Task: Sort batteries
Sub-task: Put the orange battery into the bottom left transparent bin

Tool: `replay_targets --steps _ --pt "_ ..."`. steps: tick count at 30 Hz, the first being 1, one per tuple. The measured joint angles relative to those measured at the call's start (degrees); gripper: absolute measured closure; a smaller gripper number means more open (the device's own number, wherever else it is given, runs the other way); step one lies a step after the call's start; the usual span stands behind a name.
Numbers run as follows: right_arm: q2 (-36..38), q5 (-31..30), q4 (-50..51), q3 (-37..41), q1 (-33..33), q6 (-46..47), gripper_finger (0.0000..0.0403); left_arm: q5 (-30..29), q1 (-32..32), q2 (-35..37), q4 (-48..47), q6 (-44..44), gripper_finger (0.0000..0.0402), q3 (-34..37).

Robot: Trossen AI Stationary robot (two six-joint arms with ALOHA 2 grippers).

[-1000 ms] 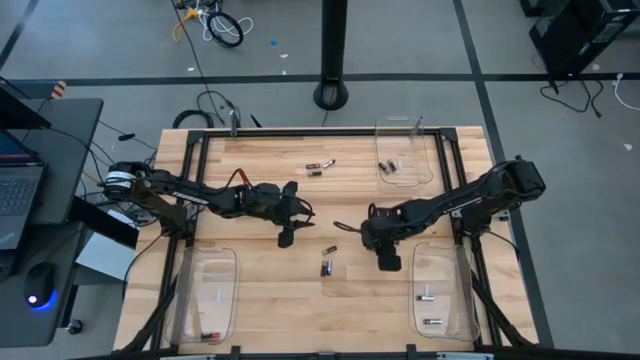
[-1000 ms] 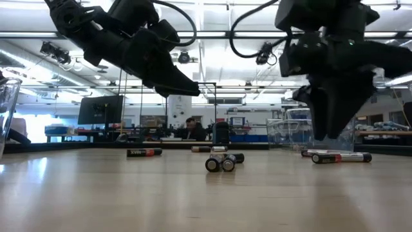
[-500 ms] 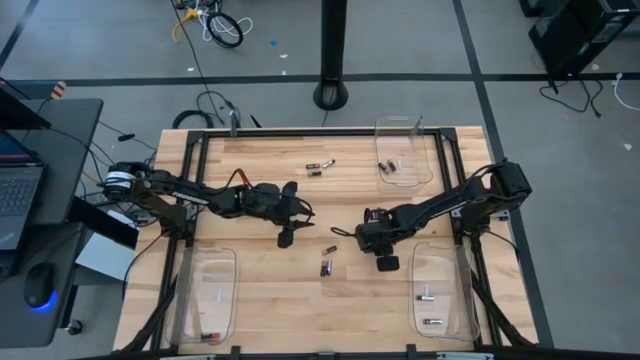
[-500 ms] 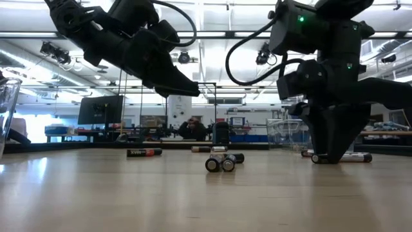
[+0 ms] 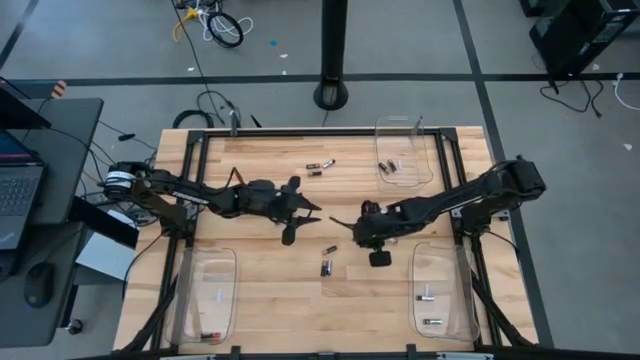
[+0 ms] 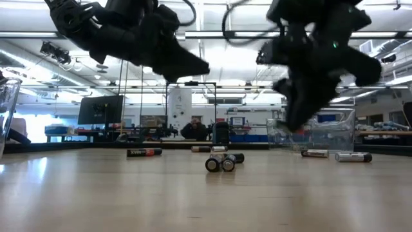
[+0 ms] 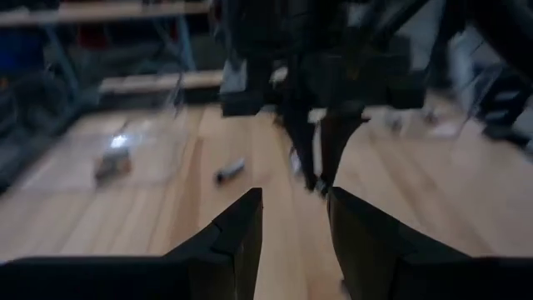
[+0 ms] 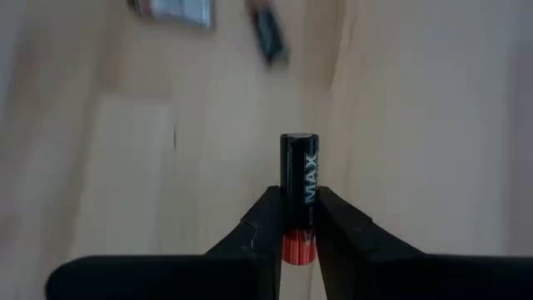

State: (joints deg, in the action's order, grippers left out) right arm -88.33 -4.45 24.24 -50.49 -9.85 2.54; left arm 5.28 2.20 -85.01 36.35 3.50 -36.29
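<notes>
We see a black, red-banded battery [image 8: 299, 198] pinched by its red end between our right gripper's [image 8: 293, 218] fingers, above the loose cells [image 5: 326, 266] mid-table. Held so low, it could pivot out. Left gripper [image 7: 293, 223], nearby, gapes empty.

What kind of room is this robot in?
Probably a robotics lab or workshop: a wooden table in a metal frame, a laptop desk beside it, loose cables on the floor, and long workbenches behind.

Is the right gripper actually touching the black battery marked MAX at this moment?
Touching. The right wrist view shows the right gripper with both fingers pressed against the red-banded end of the black battery, no gap on either side, holding it above the table.
</notes>
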Motion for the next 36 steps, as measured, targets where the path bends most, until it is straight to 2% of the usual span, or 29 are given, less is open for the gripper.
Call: replay_targets --steps 7,11,15,24,36 --pt "10.2 -9.9 -14.9 -0.1 0.0 -5.1 0.0346 1.8 0.0 0.0 10.1 3.1 0.0257 0.0" --pt "12.5 -10.1 -25.7 -0.2 0.0 -9.3 0.0346 1.8 0.0 0.0 13.6 5.2 0.0257 0.0" --pt "11.6 -10.0 -30.3 -0.1 0.2 -11.7 0.0346 3.3 0.0 -0.1 16.7 5.3 0.0257 -1.0" --pt "10.6 -10.0 -33.5 -0.2 0.3 -12.4 0.0346 9.9 -0.5 -0.8 16.7 5.5 0.0257 -3.5" --pt "10.6 -9.4 -35.1 -0.1 0.4 -13.2 0.0346 10.3 -1.2 -2.6 17.4 7.3 0.0257 -5.8"
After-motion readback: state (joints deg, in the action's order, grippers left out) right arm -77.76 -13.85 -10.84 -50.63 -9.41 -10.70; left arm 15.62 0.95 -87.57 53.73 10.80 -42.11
